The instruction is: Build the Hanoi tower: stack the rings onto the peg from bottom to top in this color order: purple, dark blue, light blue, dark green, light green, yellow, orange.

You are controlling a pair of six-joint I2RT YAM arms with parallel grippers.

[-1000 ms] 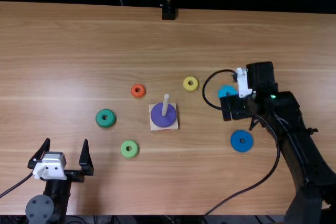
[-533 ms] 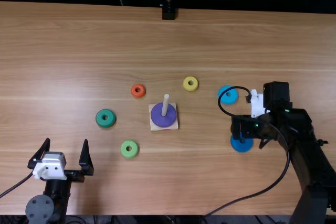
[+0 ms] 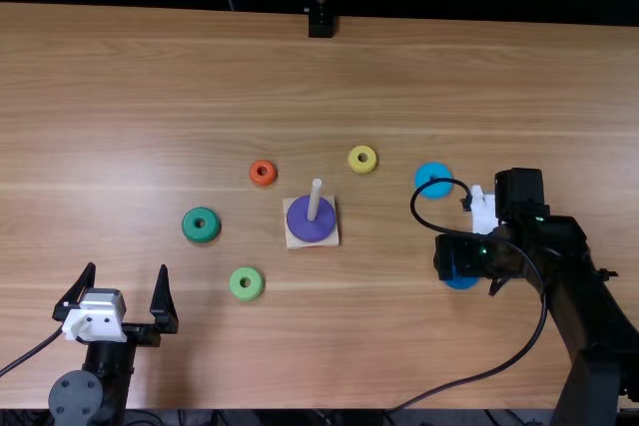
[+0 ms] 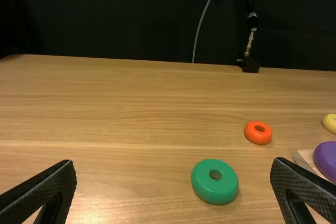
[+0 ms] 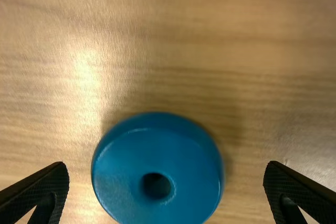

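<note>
Top view takes in a broad light brown wooden tabletop (image 3: 250, 346). Over its right side reaches the black right arm (image 3: 571, 281), a thin black cable (image 3: 446, 383) looping beside it, while the black left arm (image 3: 115, 374) is at the near left.

The left tool (image 3: 127, 268) is released, its two fingers spread well apart and holding nothing. The right tool (image 3: 461, 256) hangs above the dark blue ring; the right wrist view has it (image 5: 166, 165) released too, its fingers wide apart on either side of that ring.

Left of the middle of the tabletop, between the two arms, lies a square pale wooden base (image 3: 333, 237) with a slim pale peg (image 3: 316, 197) upright on it. Around the peg, down on the base, is the thick round purple ring (image 3: 309, 230).

The dark blue ring (image 5: 173, 198) lies flat on the tabletop, its round hole facing up, partly covered in the top view by the right tool. The light blue ring (image 3: 430, 172) lies just beyond it, toward the far edge, with the cable crossing over part of it. The dark green ring (image 3: 193, 224) lies well left of the base, and the light green ring (image 3: 240, 294) is nearer, between the base and the left arm. Beyond the base lie two small rings: a yellow ring (image 3: 354, 164) to the right and, smallest, an orange ring (image 3: 256, 170) to the left
</note>
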